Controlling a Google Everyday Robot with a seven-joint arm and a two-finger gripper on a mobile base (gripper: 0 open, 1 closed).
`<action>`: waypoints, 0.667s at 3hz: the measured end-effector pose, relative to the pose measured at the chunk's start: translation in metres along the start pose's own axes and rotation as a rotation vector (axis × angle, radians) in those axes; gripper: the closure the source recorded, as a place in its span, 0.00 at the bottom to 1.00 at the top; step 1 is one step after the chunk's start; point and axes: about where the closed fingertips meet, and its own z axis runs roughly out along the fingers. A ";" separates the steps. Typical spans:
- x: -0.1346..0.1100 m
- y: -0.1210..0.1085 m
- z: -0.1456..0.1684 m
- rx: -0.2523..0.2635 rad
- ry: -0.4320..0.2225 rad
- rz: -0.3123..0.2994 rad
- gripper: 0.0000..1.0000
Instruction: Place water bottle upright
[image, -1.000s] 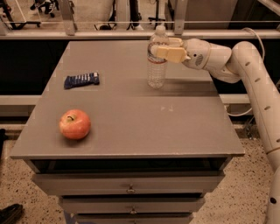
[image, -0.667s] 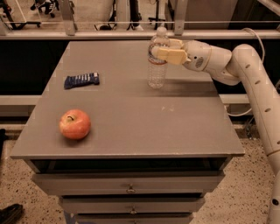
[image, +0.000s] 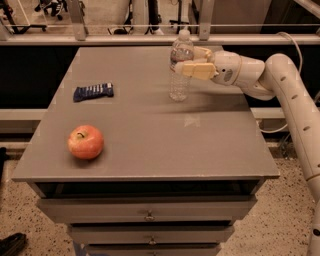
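Note:
The water bottle (image: 179, 87) is clear and ribbed with a white cap. It stands upright on the grey table (image: 150, 145), at the back and right of the middle. My gripper (image: 184, 60) reaches in from the right and is open around the bottle's upper part, at the label band. One tan finger (image: 196, 69) lies across the front of the bottle and the other shows behind it. The bottle's base rests on the tabletop.
A red apple (image: 85, 142) sits at the front left of the table. A dark blue snack bag (image: 93, 92) lies at the left. Drawers are below the tabletop. A rail runs behind the table's back edge.

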 end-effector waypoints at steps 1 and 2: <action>-0.001 0.004 0.003 -0.020 0.024 -0.030 0.00; -0.005 0.005 -0.028 -0.009 0.133 -0.108 0.00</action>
